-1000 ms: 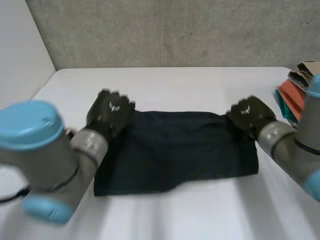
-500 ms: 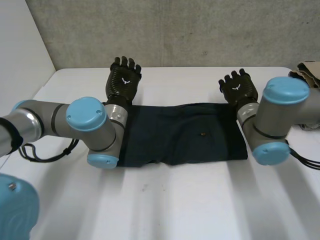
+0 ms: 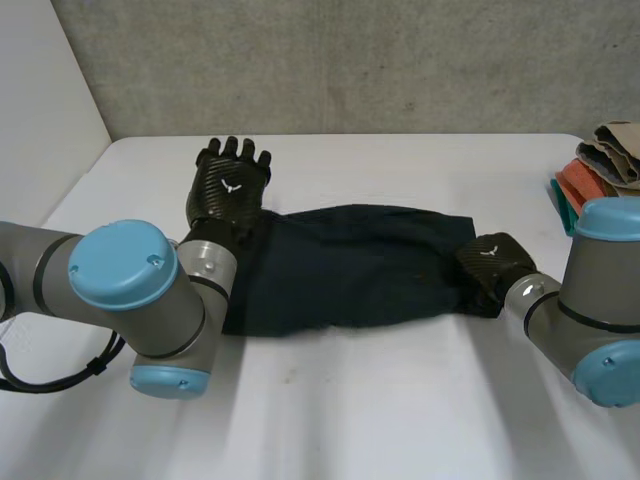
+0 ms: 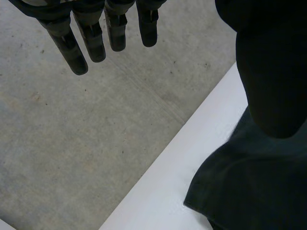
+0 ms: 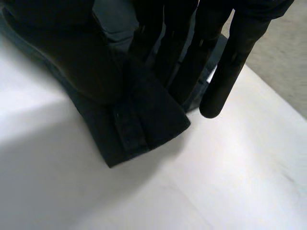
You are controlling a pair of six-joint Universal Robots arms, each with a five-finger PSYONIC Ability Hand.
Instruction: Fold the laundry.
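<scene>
Robot's left hand point(image 3: 232, 188) is raised near the table's point(image 3: 400, 410) far edge, fingers point(image 4: 91, 40) straight and spread, holding nothing, just beyond the left end of the dark cloth point(image 3: 350, 265). The cloth lies in a rumpled band across mid-table. The right hand point(image 3: 490, 272) pinches its right end between thumb and fingers. A stack of folded clothes point(image 3: 598, 170) sits at the right edge. My read: drop the left hand onto the left-end corner, match grips and tension flat before folding; a one-sided pull will likely skew it.
</scene>
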